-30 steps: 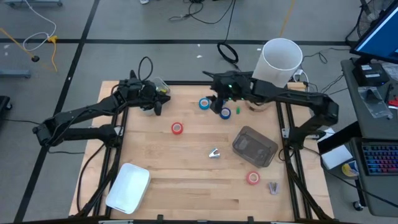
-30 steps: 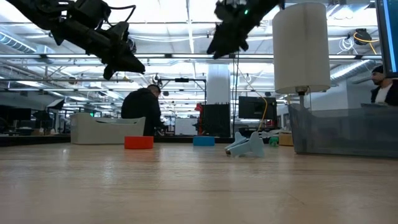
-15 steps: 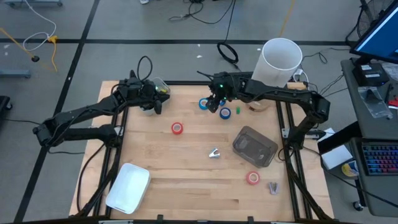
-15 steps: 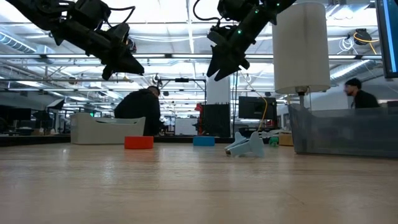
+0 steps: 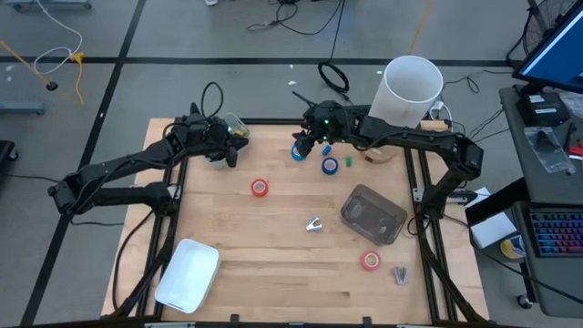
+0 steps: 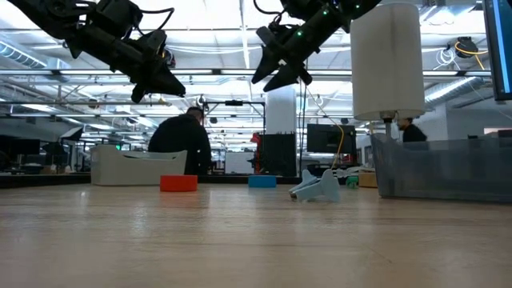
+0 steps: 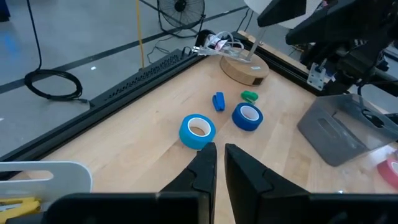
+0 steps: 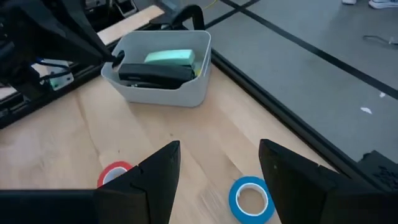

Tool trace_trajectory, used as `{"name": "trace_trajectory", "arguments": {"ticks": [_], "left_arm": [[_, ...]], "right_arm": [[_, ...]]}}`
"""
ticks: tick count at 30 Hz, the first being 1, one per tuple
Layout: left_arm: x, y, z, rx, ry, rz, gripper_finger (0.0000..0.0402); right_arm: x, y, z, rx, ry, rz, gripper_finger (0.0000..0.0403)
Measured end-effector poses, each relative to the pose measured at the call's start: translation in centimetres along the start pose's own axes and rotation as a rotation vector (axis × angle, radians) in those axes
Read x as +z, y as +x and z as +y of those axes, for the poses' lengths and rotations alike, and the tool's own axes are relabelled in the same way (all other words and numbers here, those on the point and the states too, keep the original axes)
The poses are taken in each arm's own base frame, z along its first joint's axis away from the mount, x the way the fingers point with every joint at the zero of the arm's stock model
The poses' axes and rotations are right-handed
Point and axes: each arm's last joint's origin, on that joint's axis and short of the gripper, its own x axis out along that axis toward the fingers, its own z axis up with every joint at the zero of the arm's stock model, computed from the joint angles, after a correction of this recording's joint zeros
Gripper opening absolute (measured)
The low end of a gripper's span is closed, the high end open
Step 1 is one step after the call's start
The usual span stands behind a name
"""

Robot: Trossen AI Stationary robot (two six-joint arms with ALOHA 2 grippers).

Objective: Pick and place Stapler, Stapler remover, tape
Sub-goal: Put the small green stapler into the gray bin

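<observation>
High view: the right jaws hang spread wide with nothing in them, right over the light blue tape roll at the far side of the wooden surface. A darker blue roll lies just beside them, toward the right arm's own side, next to a small green bit. The left jaws are pinched nearly shut and empty, beside a white bin. One red roll lies between the two jaws, a bit nearer the front; the other red roll is well apart from both (way down by the front right).

Low view: both jaws are up in the air, left jaws and right jaws, clear of the surface. Below them lie a red roll and a blue roll.

Left wrist view: its closed jaws point at the light blue roll, which lies just ahead of the tips, with the darker roll beyond.

Right wrist view: between the wide jaws the surface shows bare; the blue roll lies near one finger, the red roll by the other. The bin ahead holds a black stapler.
</observation>
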Motion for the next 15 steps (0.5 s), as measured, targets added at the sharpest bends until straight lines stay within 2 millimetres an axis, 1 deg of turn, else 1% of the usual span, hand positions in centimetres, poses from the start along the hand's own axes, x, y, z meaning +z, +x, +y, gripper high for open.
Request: {"name": "trace_trajectory", "arguments": {"ticks": [2, 4, 6, 9, 12, 15], "left_arm": [[0.0, 0.0, 0.0, 0.0, 0.0, 0.0, 0.0033], [0.0, 0.0, 0.0, 0.0, 0.0, 0.0, 0.0033], [0.0, 0.0, 0.0, 0.0, 0.0, 0.0, 0.0033], [0.0, 0.0, 0.0, 0.0, -0.008, -0.001, 0.0033], [0.0, 0.0, 0.0, 0.0, -0.024, -0.001, 0.0033], [0.0, 0.0, 0.0, -0.001, -0.024, 0.0, 0.0033]], "right_arm": [[0.0, 0.1, 0.0, -0.007, 0.009, -0.001, 0.021], [-0.5, 0.9, 0.1, -0.033, 0.008, 0.016, 0.021], [-1.4, 1.5, -0.1, -0.072, 0.012, 0.073, 0.021], [-2.5, 3.0, -0.1, -0.113, 0.028, 0.122, 0.021], [-4.0, 3.9, -0.5, -0.15, 0.07, 0.226, 0.021], [-5.0, 4.8, -0.8, -0.182, 0.098, 0.291, 0.021]]}}
